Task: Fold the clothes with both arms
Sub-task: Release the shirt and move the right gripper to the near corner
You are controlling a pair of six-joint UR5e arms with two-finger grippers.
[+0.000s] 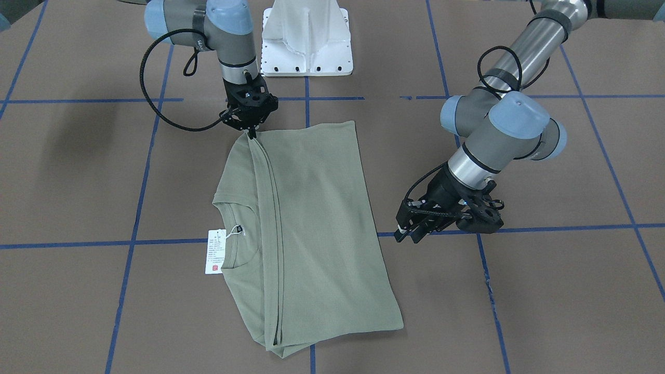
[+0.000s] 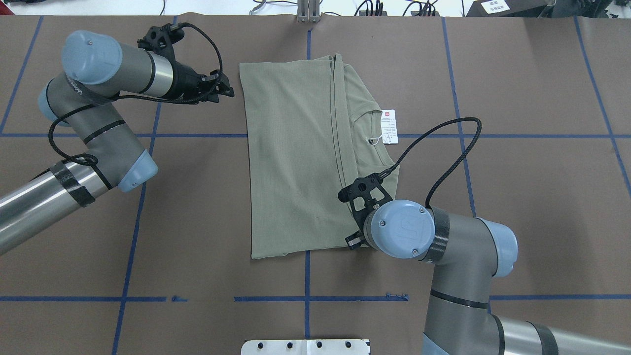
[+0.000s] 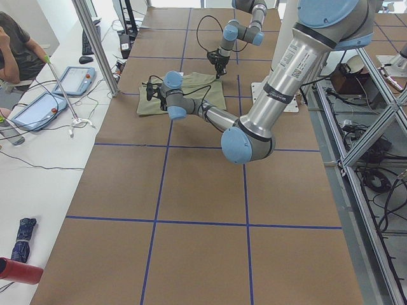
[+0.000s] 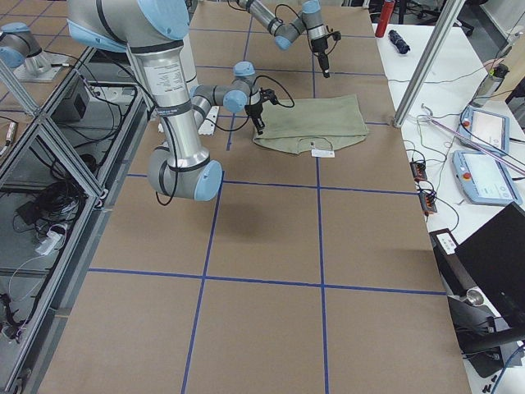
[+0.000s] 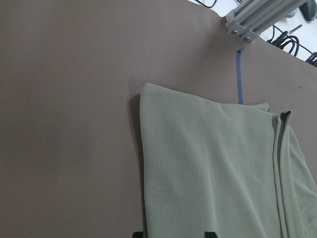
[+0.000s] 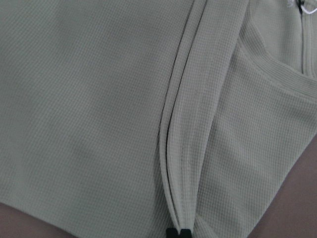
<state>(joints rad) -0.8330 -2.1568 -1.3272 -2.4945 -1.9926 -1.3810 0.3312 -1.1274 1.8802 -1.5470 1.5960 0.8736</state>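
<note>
While folded lengthwise on the brown table (image 2: 517, 98), green shirt (image 2: 296, 158) pinched by right gripper (image 1: 253, 134).

Pinched tight at the near end of the central fold ridge; left gripper (image 1: 415, 228) parted, holding nothing, just beside the shirt's edge; hang tag (image 2: 389, 126) at the neckline.

Right gripper (image 2: 356, 224) fingertips hidden under its own wrist in the overhead view; the right wrist view cuts them at the bottom edge. Sleeves of the shirt (image 2: 296, 158) are tucked out of sight. Print on the tag (image 1: 214, 251) is too small to read.
</note>
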